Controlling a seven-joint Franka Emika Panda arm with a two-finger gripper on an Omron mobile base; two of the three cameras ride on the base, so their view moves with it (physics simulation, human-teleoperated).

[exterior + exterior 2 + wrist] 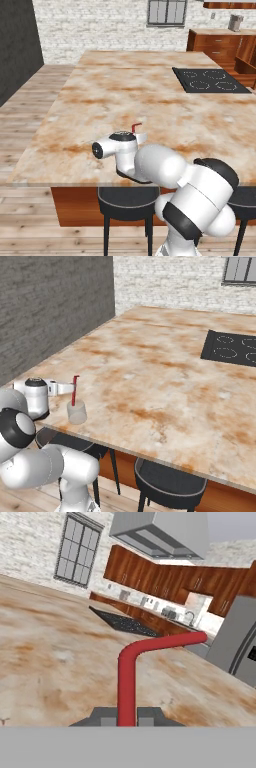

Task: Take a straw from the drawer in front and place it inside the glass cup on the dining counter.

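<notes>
Gripper point(127, 716) pinched on the straw point(128, 677): thin red tube, upright, top bent sideways. In the right base view, lower left, the straw's lower end is just at the mouth of a small clear glass cup point(77, 412) near the front edge of the dining counter point(165, 376), cream stone mottled rust-brown. Black cooktop point(232, 348) at right.

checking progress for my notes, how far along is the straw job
Fetching looks done: the end effector is shut on the red straw. In hand: the straw's lower end sits at the glass cup near the dining counter edge. Left: lower the straw into the cup, let go and pull away.
</notes>
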